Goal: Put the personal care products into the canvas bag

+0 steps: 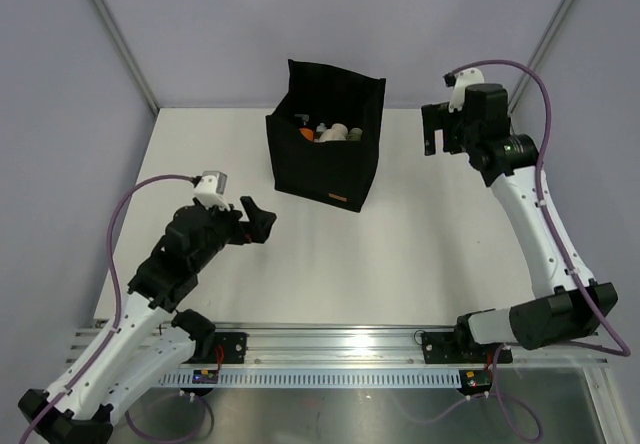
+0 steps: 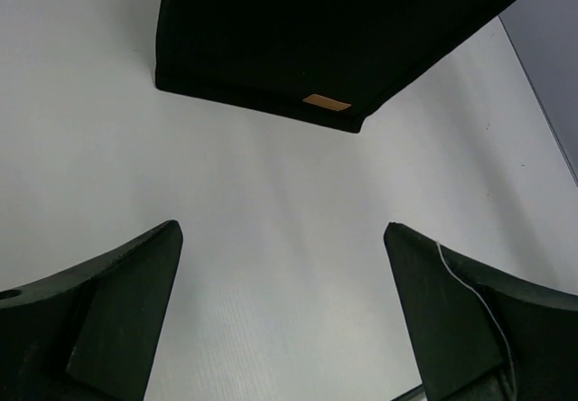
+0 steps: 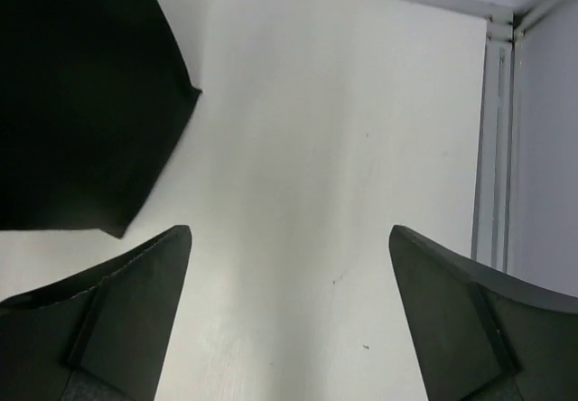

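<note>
The black canvas bag (image 1: 325,149) stands at the back middle of the table, its tan label (image 1: 337,200) facing the front. Inside it lie several personal care products (image 1: 335,132), orange, white and cream among them. My left gripper (image 1: 258,220) hovers open over the table left and in front of the bag, with nothing between its fingers. In the left wrist view the bag (image 2: 343,31) and its label (image 2: 326,103) lie ahead of the left gripper (image 2: 283,229). My right gripper (image 1: 430,129) hangs open just right of the bag, holding nothing. The right wrist view shows the bag (image 3: 77,103) at upper left of the right gripper (image 3: 289,231).
A white table (image 1: 420,254) spreads around the bag. Grey walls close the back and sides, with a frame post (image 3: 498,139) at the back right corner. A metal rail (image 1: 340,349) runs along the near edge, where both arm bases are bolted.
</note>
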`<state>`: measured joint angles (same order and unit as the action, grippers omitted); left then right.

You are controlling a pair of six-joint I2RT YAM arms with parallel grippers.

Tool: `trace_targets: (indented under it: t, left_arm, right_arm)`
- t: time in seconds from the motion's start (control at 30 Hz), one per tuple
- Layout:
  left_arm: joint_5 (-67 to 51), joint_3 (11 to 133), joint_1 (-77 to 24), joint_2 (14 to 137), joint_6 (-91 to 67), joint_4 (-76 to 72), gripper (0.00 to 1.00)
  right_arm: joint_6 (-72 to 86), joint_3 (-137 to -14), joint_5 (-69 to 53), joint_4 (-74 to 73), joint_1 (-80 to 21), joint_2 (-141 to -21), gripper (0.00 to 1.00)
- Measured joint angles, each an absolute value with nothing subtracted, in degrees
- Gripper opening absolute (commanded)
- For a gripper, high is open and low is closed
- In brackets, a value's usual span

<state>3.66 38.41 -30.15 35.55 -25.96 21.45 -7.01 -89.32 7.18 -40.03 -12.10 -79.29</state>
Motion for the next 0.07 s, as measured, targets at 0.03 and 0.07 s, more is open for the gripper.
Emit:
trace_targets:
  t: [0.03, 0.07]
  left_arm:
    - [3.66, 38.41, -30.15, 35.75, -25.93, 21.43, 0.99]
    - [3.64, 38.41, -30.15, 35.92, -25.93, 21.45, 0.99]
  right_arm:
    - [-6.74, -87.29, 7.53, -40.03, -12.05, -78.19, 0.99]
    - [-6.33, -85.25, 7.49, -39.68, -11.99, -77.14, 1.0]
